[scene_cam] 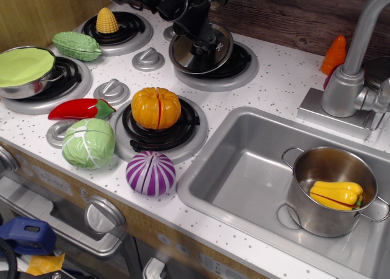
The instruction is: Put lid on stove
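Overhead, the black gripper (203, 46) pinches the knob of the steel lid (201, 49), held tilted over the back-right burner of the stove (277, 87), behind an orange pumpkin (156, 108).

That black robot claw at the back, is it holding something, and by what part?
Yes: the gripper holds the shiny lid by its small central knob, above the back-right burner of the stove.

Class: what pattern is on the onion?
Purple and white stripes on the onion, clearest in the observation.image view.

Four burners (157, 128), two pots (332, 190), one lid (201, 49), eight toy vegetables (89, 143), one faucet (356, 66).
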Tool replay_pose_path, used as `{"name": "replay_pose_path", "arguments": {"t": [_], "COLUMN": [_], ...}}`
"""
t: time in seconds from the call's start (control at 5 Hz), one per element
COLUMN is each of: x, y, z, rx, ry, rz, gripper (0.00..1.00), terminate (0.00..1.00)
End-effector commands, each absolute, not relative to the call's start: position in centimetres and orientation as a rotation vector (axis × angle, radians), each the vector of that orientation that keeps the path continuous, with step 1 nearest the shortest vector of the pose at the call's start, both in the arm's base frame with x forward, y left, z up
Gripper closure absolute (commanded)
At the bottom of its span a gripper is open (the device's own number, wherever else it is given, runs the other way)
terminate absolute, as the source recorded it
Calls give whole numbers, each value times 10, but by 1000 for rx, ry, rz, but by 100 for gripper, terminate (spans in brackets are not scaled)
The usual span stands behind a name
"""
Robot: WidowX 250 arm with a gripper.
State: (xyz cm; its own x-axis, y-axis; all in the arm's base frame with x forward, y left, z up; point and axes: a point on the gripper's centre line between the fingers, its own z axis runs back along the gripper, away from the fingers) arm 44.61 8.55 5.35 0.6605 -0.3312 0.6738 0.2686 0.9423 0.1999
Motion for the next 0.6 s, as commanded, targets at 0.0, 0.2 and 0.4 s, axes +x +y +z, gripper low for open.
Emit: {"name": "replay_pose_path", "arguments": {"t": [0.0, 0.2, 0.4], "x": [470, 478, 478], "y": [81, 79, 79], "z": [70, 68, 68], "rx": [78, 39, 39], "ry": [-861, -888, -888], "rz": [-387, -411, -411], "gripper": [100, 0, 0], "terminate": [0, 0, 0]}}
